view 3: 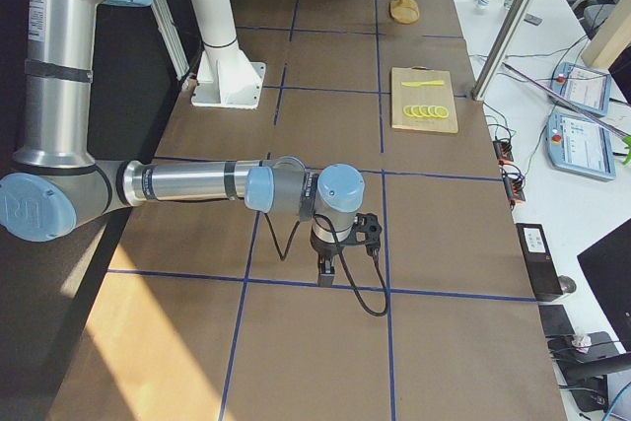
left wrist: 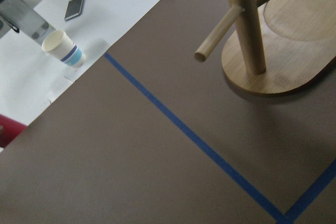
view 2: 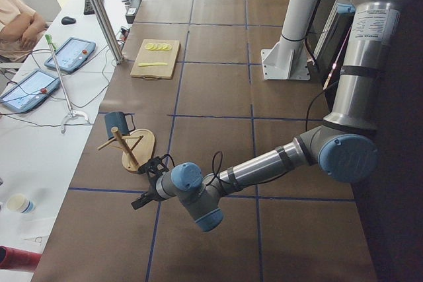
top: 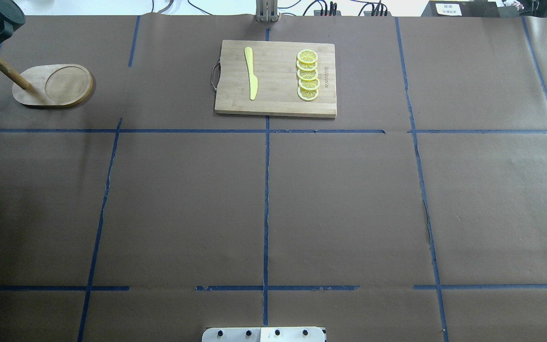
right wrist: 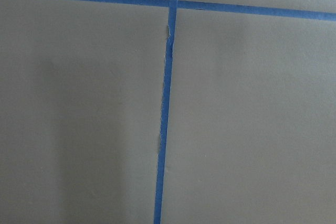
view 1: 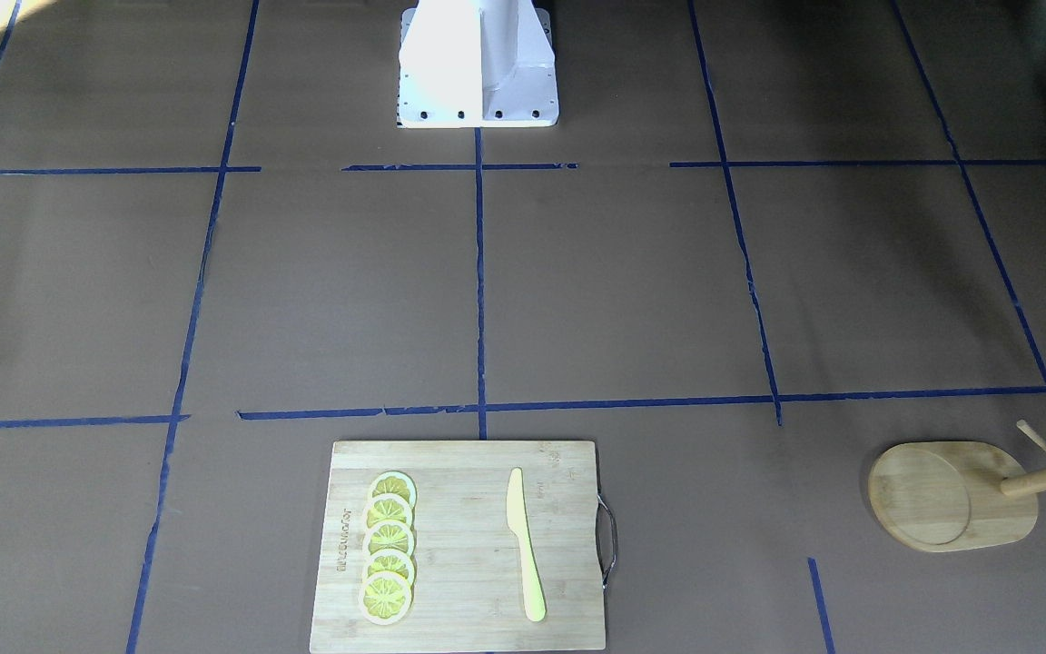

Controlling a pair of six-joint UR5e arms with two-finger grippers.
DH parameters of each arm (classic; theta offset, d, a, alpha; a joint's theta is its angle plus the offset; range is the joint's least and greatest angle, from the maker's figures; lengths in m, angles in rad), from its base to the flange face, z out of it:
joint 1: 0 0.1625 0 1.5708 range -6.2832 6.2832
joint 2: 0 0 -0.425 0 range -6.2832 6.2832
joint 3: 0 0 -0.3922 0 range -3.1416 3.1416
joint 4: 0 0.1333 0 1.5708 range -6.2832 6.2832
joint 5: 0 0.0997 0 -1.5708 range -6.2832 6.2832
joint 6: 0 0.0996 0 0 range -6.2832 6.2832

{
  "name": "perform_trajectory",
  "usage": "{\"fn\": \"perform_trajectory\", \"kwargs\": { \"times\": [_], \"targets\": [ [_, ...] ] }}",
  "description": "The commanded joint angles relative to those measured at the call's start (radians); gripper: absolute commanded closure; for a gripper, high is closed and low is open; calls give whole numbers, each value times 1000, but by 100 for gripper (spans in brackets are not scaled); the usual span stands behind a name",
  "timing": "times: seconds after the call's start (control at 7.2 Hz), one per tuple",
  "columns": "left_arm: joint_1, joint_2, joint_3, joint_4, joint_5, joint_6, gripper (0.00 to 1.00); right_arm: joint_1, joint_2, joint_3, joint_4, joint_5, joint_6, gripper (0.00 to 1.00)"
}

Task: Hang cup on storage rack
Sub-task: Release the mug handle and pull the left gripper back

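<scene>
Place: a robotics laboratory, not a home.
Table: a large table (top: pixel 349 199) covered with brown paper and divided into squares by blue tape lines (top: pixel 267 213).
Robots: two industrial arms, the near arm (view 2: pixel 357 84) grey with blue joint caps, beside a white pedestal (view 1: pixel 478 64) bolted to the table.
Side bench: a white bench (view 2: pixel 39 170) carrying two control tablets (view 2: pixel 69 54).
People: a seated person (view 2: pixel 18 21) at the bench.

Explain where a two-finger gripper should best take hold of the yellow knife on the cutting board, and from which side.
Probably its middle, from straight above. The yellow knife lies flat on the cutting board, pointing towards the robot, so the jaws close across its narrow width. The lemon slices lie apart, leaving room either side.
</scene>
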Motion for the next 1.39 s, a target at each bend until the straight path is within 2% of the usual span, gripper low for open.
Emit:
{"fn": "perform_trajectory", "kwargs": {
  "times": [0.0, 0.28, 0.56, 0.69, 0.97, 1.11, 1.25],
  "targets": [
    [-22, -3, -30, 242, -51, 2, 0, 0, 1, 1, 0, 0, -6, 0],
    [-19, -12, -45, 444, -45, 2, 0, 0, 0, 7, 0, 1, -3, 0],
    [4, -14, -61, 540, -43, 28, 0, 0, 1, 5, 0, 1, -4, 0],
    [-8, -14, -91, 624, -48, 69, 0, 0, 0, 5, 0, 1, -4, 0],
    [-46, 2, -275, 955, -54, 74, 0, 0, 0, 7, 0, 1, -3, 0],
    [-48, 20, -288, 1020, -72, 74, 0, 0, 1, 5, 0, 3, -3, 0],
    [-48, 51, -297, 1034, -138, 73, 0, 0, 0, 5, 0, 3, -1, 0]
  ]
}}
